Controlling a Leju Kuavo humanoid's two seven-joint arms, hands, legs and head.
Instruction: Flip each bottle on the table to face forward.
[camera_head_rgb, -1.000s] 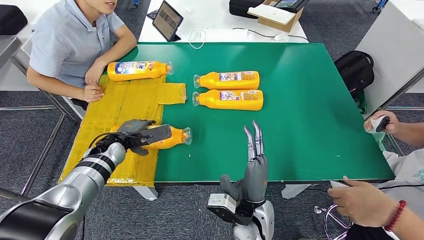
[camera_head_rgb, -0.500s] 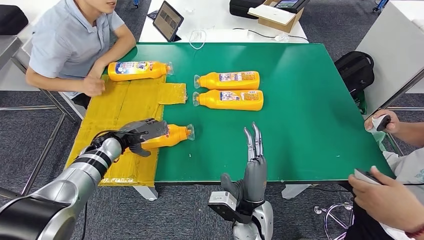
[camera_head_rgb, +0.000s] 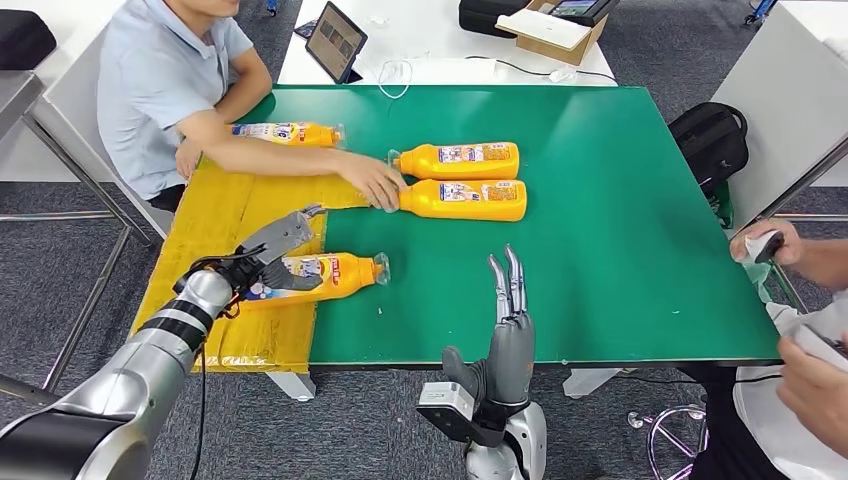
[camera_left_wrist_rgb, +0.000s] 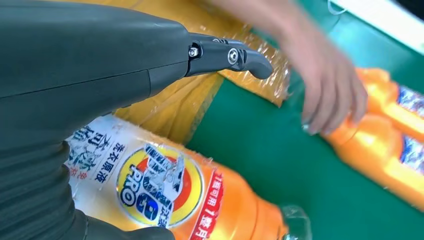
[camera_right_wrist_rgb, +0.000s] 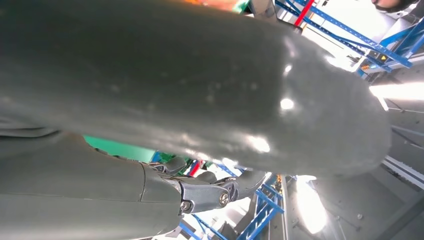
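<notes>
Left robot hand (camera_head_rgb: 272, 250) is hovering spread at the near bottle (camera_head_rgb: 318, 274), holding nothing; its long axis runs across the bench (camera_head_rgb: 620, 200). Right robot hand (camera_head_rgb: 508, 300) is idling, fingers straight.

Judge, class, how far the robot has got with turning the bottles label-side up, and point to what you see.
Done: the nearest bottle lies with its big label up, and the left hand is spread open over its base. In hand: a person's hand is at the neck of one middle bottle. Left: both middle bottles, including the one behind, show small labels; the far bottle sits behind the person's arm. The right hand waits.
</notes>
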